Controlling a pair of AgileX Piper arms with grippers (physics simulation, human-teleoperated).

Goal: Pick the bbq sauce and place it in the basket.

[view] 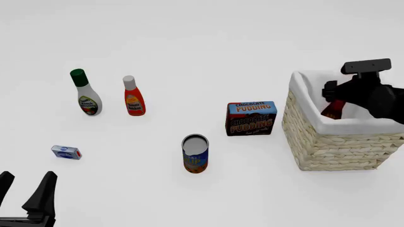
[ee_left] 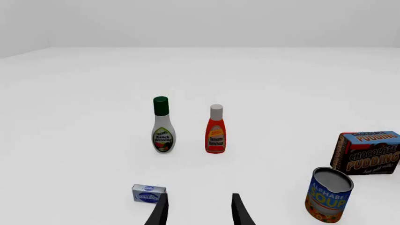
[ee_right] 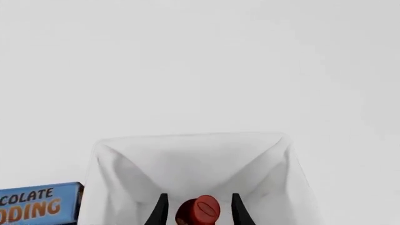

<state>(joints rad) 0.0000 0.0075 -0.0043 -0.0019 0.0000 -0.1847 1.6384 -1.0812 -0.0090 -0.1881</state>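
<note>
- Currently the right claw (ee_right: 198, 206) hangs over the large squarish straw-coloured wicker basket with white cloth lining (view: 328, 142), its two dark fingers open on either side of the small dark brownish-red bbq sauce bottle with a red cap (ee_right: 198, 211).
- Right wrist view: the red cap sits between the fingers, clear of both, with the lining's white walls spread around it. Front view: the bottle's body (view: 333, 109) shows inside the basket's rim, tilted, under the arm. Whether it touches the basket's floor cannot be told.
- Left claw (view: 26, 191) idles low, well away from the basket, fingers spread and holding nothing.
- Other things on the white table (view: 202, 42), all on the basket's left: blue-and-brown chocolate pudding box (view: 252, 118) nearest; blue soup can with a silver top (view: 195, 153) further off; orange-red ketchup bottle with a grey-white cap (view: 133, 97); white ranch bottle with a green cap (view: 84, 93); small blue-and-white carton (view: 66, 152), furthest.
- Handling judgement: the bottle looks like rigid plastic, light, smooth-sided, so likely slippery. A hold near the neck lets it swing; lower on the body would be steadier.
- Judgement: task looks near its end; the bottle is let go, and what is left is to draw the arm away. The cloth lining should soften a short drop.
</note>
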